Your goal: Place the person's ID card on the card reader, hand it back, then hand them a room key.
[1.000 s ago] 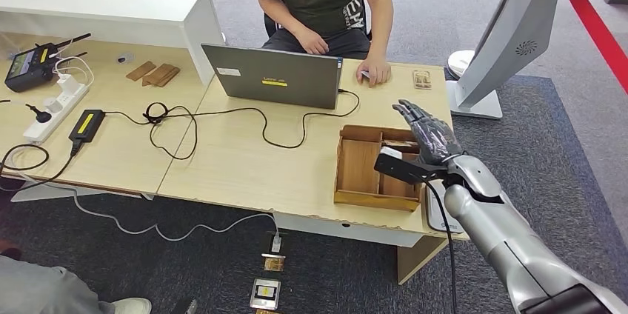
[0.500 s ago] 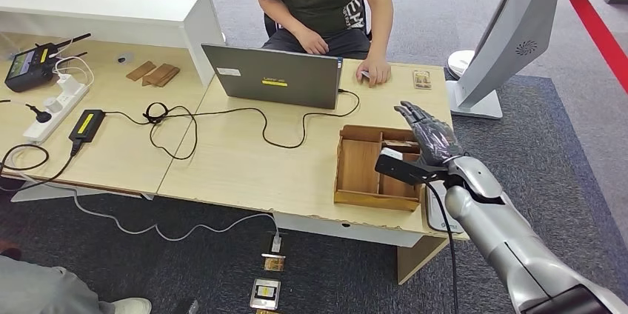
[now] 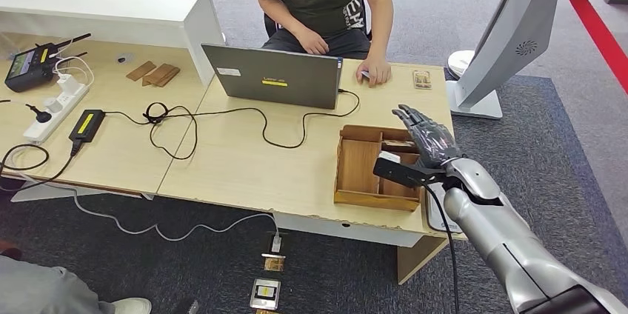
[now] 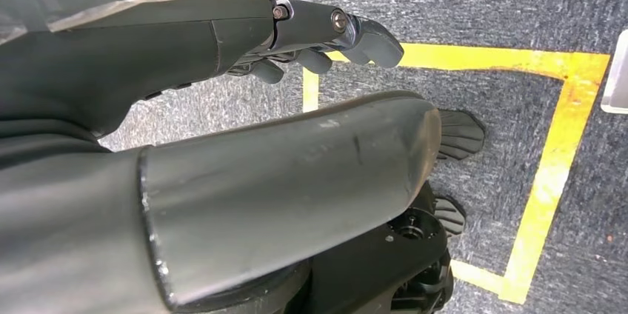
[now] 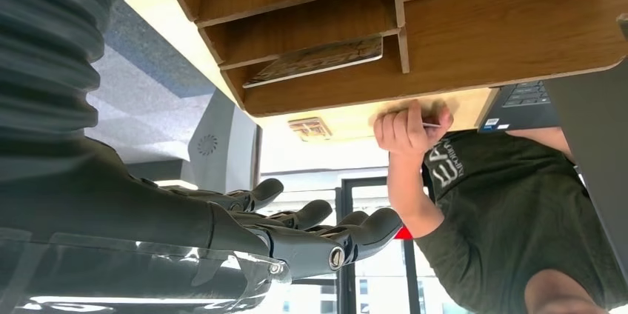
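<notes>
Slightly lowered, the right hand (image 3: 428,138) hovers empty, fingers spread, over the tray (image 3: 355,197); its wrist view reveals a card (image 5: 315,61) inside.

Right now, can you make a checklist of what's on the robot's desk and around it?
Surface: light wooden table.
Job's things: wooden tray with a card in one compartment; small card near the person's hand.
Clutter: laptop, wood pieces, handheld controller.
Hands: right hand above the tray, holding nothing; left hand hanging over the floor.
Cables: black cable, power strip.
Surroundings: grey carpet, seated person.
</notes>
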`<state>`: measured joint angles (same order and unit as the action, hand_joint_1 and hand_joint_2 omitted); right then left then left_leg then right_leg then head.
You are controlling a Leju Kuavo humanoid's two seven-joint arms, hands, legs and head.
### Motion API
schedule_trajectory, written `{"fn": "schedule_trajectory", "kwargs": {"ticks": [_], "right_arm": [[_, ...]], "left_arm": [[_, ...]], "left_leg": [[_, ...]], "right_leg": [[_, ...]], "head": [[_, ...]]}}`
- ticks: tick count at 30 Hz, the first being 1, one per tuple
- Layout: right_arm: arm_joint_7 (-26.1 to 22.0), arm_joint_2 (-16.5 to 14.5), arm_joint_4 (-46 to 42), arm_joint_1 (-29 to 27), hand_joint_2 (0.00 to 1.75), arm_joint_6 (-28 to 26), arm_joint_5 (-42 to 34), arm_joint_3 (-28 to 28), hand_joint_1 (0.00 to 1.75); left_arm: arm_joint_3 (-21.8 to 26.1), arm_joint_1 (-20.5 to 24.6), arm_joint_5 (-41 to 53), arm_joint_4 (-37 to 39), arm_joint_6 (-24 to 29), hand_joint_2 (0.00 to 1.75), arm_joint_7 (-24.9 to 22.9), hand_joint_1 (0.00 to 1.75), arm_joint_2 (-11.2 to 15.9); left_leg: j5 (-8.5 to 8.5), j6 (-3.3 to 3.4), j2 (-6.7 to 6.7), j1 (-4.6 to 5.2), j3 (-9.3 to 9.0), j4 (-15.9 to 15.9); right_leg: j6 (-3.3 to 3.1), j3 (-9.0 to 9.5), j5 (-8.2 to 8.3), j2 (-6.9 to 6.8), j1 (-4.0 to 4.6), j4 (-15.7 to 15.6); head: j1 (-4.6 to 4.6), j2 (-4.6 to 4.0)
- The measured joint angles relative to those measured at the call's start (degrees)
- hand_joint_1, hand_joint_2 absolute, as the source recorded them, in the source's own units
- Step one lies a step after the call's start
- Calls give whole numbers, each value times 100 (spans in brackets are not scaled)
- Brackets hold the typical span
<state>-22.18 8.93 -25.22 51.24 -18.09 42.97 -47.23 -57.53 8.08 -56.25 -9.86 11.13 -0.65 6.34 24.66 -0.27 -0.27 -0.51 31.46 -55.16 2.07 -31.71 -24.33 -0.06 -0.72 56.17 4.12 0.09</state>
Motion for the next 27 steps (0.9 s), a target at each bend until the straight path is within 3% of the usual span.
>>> {"fn": "schedule_trajectory", "kwargs": {"ticks": [10,11,12,14,15,16,18,20,27], "right_arm": [[0,-15,41,6,175,0,24,0,5],[1,-14,50,6,175,3,24,0,41],[5,-14,61,6,175,13,27,0,51],[27,-13,75,5,175,51,42,0,63],[39,-12,79,4,175,72,56,0,41],[47,-11,80,4,175,86,70,-1,47],[61,-8,82,3,175,84,107,-2,117],[85,-3,82,2,175,70,157,-2,175],[103,36,81,-8,175,51,282,-8,175]], "left_arm": [[-7,2,-13,0,-21,0,38,0,0],[-9,2,-13,0,-27,0,44,0,0],[-10,2,-12,0,-36,0,54,0,0],[-10,1,-11,0,-58,0,79,0,1],[-10,1,-11,0,-67,0,93,0,1],[-10,1,-11,0,-75,0,104,0,2],[-11,2,-13,0,-96,0,123,0,2],[-13,2,-14,0,-115,0,138,0,2],[-30,2,-21,0,-131,0,150,0,2]], "left_leg": [[0,0,0,0,0,0],[0,0,0,0,0,0],[0,0,0,0,0,0],[0,0,0,0,0,0],[0,0,0,0,0,0],[0,0,0,0,0,0],[0,0,0,0,-1,0],[0,0,0,0,-1,0],[0,0,0,0,-1,0]], "right_leg": [[0,0,0,0,0,0],[0,0,0,0,0,0],[0,0,0,0,0,0],[0,0,0,0,0,0],[0,0,0,0,0,0],[0,0,0,0,0,0],[0,0,0,0,0,0],[0,-1,0,0,0,0],[0,0,0,0,0,0]], "head": [[1,-1],[1,-1],[1,-1],[0,-1],[0,-1],[0,0],[0,0],[0,-1],[0,-1]]}}
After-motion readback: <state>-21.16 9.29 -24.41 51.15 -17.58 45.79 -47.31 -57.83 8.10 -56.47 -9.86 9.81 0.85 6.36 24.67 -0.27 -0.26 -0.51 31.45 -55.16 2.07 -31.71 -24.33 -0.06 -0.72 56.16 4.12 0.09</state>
